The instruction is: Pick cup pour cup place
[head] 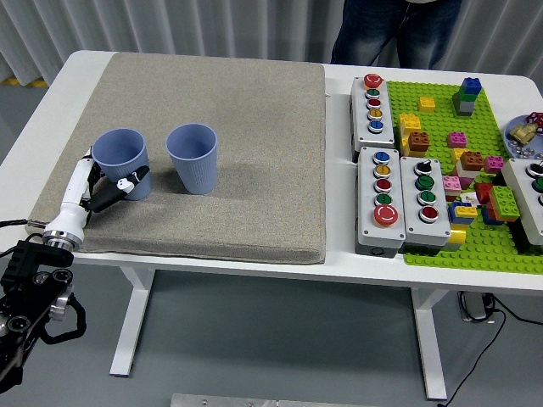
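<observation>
Head view shows my left hand [102, 188] at the frame's left, fingers wrapped around the left blue cup [121, 161], which stands upright on the grey mat [246, 127]. Just right of it, apart, stands the second blue cup [193, 158].

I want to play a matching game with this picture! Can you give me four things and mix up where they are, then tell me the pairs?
Things:
1. left cup
2. right cup
3. green brick board
4. person

Places:
A. standing free on the grey mat
B. at the table's far side
C. held in the robot's left hand
D. on the table's right part, with coloured bricks on it

Pairs: 1-C, 2-A, 3-D, 4-B
</observation>
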Tool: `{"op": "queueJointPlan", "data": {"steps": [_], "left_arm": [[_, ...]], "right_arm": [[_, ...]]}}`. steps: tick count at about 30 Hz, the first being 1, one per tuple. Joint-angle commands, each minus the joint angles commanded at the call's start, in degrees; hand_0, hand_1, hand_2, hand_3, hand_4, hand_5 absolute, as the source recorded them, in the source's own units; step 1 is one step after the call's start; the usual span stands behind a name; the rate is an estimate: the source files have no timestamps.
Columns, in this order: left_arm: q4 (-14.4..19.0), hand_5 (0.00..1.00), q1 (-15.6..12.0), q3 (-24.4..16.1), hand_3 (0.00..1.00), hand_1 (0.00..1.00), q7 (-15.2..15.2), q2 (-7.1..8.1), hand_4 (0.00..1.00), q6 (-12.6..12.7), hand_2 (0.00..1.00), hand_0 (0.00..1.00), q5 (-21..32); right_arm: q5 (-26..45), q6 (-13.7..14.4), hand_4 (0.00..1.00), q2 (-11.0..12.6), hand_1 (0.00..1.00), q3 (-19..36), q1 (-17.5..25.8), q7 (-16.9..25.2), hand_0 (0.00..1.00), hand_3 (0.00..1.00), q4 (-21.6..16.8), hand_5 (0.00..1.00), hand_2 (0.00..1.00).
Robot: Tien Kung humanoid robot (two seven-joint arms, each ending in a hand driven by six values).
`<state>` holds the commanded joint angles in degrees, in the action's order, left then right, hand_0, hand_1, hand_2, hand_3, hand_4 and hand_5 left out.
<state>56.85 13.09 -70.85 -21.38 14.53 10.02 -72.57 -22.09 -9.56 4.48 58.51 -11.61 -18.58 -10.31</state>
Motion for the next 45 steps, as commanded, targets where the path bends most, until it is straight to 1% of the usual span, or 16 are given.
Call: {"op": "queueJointPlan", "data": {"steps": [1,6,7,9,12,13,17,27,32,36,38,39,43,45], "left_arm": [[0.24,0.512,-0.15,-0.08,0.998,0.776,0.06,0.12,0.964,-0.15,0.915,0.737,-0.15],[1.27,0.512,-0.81,-0.11,0.998,0.776,0.26,0.50,0.964,-0.36,0.915,0.737,-0.43],[1.63,0.532,-1.04,-0.07,0.998,0.783,0.32,0.62,0.983,-0.35,0.917,0.739,-0.63],[2.31,0.532,-1.44,-0.05,0.998,0.783,0.40,0.79,0.983,-0.38,0.917,0.739,-0.77],[3.41,0.532,-2.10,0.04,0.998,0.783,0.46,1.00,0.983,-0.19,0.917,0.739,-1.03],[3.57,0.545,-2.21,0.03,0.998,0.784,0.47,1.02,0.994,-0.17,0.922,0.741,-1.11],[4.28,0.545,-3.13,-0.72,0.998,0.784,0.41,1.14,0.994,0.23,0.922,0.741,-1.17],[5.14,0.556,-5.44,-5.53,0.998,0.786,0.37,1.03,0.998,0.81,0.922,0.745,-2.11],[5.09,0.560,-6.08,-8.90,0.998,0.789,0.05,0.20,0.998,1.12,0.926,0.746,-2.70],[7.86,0.560,-7.30,-11.57,0.998,0.789,0.09,-0.32,0.998,1.19,0.926,0.746,-2.63],[10.82,0.562,-8.72,-13.55,0.998,0.789,0.09,-0.66,0.998,1.13,0.928,0.749,-2.38],[11.74,0.562,-9.04,-13.92,0.998,0.789,0.09,-0.70,0.998,1.12,0.928,0.749,-2.29],[15.92,0.564,-10.75,-14.87,0.998,0.789,0.31,-0.10,0.998,0.97,0.924,0.750,-2.45],[16.90,0.564,-10.89,-15.09,0.998,0.789,0.38,0.05,0.998,1.01,0.924,0.750,-2.20]], "right_arm": [[-0.07,-0.01,0.189,0.01,0.715,0.01,0.01,-0.02,0.770,0.624,0.00,0.260,0.747],[-0.22,0.01,0.189,0.01,0.715,0.11,0.04,-0.03,0.770,0.624,0.00,0.260,0.747],[-0.29,0.01,0.188,0.01,0.715,0.14,0.05,-0.04,0.770,0.623,0.00,0.258,0.747],[-0.36,0.02,0.188,0.01,0.715,0.16,0.06,-0.05,0.770,0.623,0.00,0.258,0.747],[-0.55,0.07,0.188,0.00,0.715,0.30,0.01,-0.10,0.770,0.623,0.00,0.258,0.747],[-0.59,0.08,0.188,-0.01,0.716,0.33,0.01,-0.11,0.769,0.622,0.00,0.258,0.746],[-0.26,0.09,0.188,0.00,0.716,0.12,0.09,-0.01,0.769,0.622,0.00,0.258,0.746],[-0.66,0.08,0.187,-0.09,0.715,0.23,0.56,-0.07,0.769,0.622,0.00,0.257,0.746],[-0.62,0.02,0.186,-0.12,0.715,0.21,0.70,-0.14,0.769,0.623,0.00,0.258,0.746],[-0.68,0.00,0.186,-0.15,0.715,0.31,0.86,-0.17,0.769,0.623,0.00,0.258,0.746],[-1.14,-0.08,0.186,-0.06,0.715,0.48,0.87,-0.31,0.770,0.623,0.00,0.258,0.746],[-1.22,-0.07,0.186,-0.05,0.715,0.52,0.87,-0.32,0.770,0.623,0.00,0.258,0.746],[-1.10,-0.12,0.186,0.07,0.715,0.63,0.88,-0.15,0.770,0.622,0.00,0.256,0.745],[-1.01,-0.11,0.186,0.09,0.715,0.63,0.85,-0.10,0.770,0.622,0.00,0.256,0.745]]}}
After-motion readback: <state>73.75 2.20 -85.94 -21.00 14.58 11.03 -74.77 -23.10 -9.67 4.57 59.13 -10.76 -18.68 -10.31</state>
